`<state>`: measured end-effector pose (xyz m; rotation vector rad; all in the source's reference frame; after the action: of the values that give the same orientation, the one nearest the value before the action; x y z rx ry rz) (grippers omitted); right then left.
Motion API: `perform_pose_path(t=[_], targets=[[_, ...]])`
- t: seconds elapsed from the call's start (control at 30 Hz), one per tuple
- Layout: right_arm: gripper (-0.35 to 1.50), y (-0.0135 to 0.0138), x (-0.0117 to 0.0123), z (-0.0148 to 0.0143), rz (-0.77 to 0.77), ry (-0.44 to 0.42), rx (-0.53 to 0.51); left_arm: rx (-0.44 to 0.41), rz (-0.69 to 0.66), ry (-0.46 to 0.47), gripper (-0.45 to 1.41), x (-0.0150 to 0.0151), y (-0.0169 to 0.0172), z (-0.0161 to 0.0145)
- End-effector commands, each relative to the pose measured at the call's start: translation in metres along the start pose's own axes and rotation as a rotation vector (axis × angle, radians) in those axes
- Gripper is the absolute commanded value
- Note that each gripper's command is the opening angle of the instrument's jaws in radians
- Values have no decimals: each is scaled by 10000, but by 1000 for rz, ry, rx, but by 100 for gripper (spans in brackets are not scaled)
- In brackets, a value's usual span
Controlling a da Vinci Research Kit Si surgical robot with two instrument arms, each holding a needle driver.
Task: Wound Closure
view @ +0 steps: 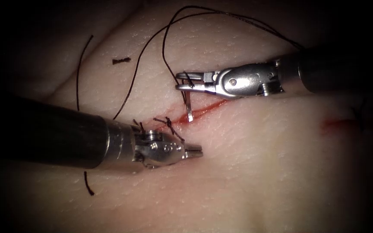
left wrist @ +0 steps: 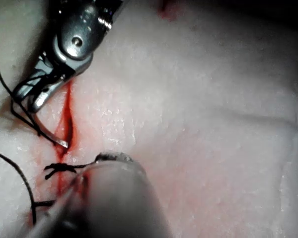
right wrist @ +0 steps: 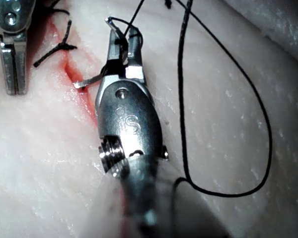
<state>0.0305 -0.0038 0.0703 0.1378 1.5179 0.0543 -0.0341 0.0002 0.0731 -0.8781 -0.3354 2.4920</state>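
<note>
Pale tissue [view: 247, 172] carries a red-edged cut [view: 206, 110]. Over the cut, the right tool [view: 185, 81], stamped "S", grips the curved needle [view: 189, 108] near its rear end, tip at the cut. Below the cut, the left tool [view: 196, 151] is closed, empty.

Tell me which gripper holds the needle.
The right gripper, shut on the needle near its tail; the tip points down at the cut. The left gripper is shut, holding nothing.

Counted on the tissue [view: 247, 172]: one cut [view: 203, 111], one needle [view: 189, 108], one long thread [view: 152, 47], two tied stitches [view: 169, 125] across the cut, three loose cut ends of thread [view: 121, 61]. Two tools in the field: left tool [view: 194, 152], right tool [view: 185, 80]. One red smear [view: 337, 125] right of the cut.
</note>
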Motion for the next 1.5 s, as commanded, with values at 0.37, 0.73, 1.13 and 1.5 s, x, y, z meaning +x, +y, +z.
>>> perform_pose_path(t=[0.37,0.73,1.13,1.5], targets=[[-35,-4,-3,9,-1,21,37,-2,2,0,4,-1,1,8],[-35,2,2,7,30,14,46,2,-5,0,4,-6,0,16],[-35,-2,1,9,67,12,58,-3,-10,2,4,-7,-1,15],[-35,-8,3,10,241,-24,91,-3,-7,3,4,-9,-5,16]])
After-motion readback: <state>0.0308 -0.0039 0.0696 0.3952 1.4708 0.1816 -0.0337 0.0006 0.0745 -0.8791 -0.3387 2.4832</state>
